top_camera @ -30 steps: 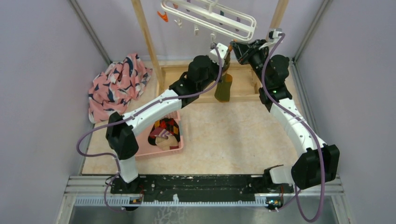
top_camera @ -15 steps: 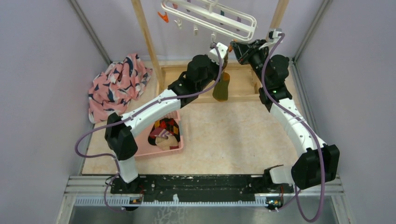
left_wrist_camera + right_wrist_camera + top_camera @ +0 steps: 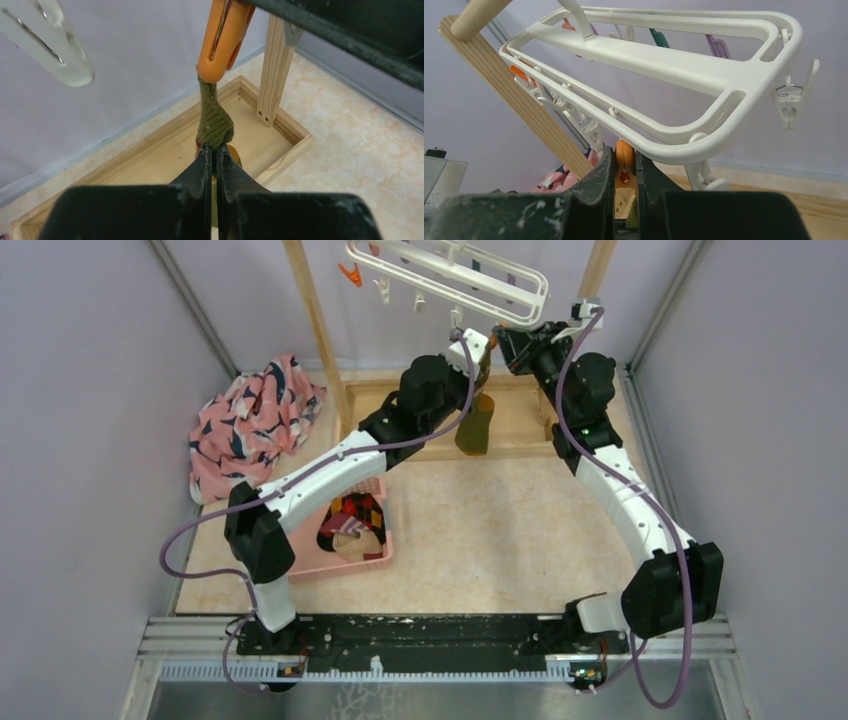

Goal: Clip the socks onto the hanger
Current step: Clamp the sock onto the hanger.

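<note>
Top: olive sock (image 3: 476, 428) hangs under the hanger (image 3: 452, 275).
Left wrist: left end effector (image 3: 212, 150) is pinched together on the sock, just below the orange clip (image 3: 223, 40) holding its top.
Right wrist: right end effector (image 3: 624, 165) is clamped on that clip, beneath the frame.

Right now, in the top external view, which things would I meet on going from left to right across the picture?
Pink patterned cloth → pink basket holding an argyle sock → hanging olive-green sock → right wooden post.
</note>
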Robot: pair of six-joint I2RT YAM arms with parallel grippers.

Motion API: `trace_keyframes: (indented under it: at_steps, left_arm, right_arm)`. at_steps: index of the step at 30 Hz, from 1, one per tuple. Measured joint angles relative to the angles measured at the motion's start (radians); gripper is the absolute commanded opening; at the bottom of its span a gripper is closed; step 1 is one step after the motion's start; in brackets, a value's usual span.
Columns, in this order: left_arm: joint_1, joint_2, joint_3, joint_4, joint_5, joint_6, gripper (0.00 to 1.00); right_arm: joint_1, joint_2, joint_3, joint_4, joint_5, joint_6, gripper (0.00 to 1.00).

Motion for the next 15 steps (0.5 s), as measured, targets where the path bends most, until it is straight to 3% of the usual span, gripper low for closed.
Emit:
trace_keyframes:
  at_steps: [15]
  left_arm:
    - [0.000, 0.001, 0.093, 0.002, -0.011, 0.023, 0.00]
  right_arm:
    - [0.000, 0.005, 0.007, -0.006, 0.006, 0.000, 0.00]
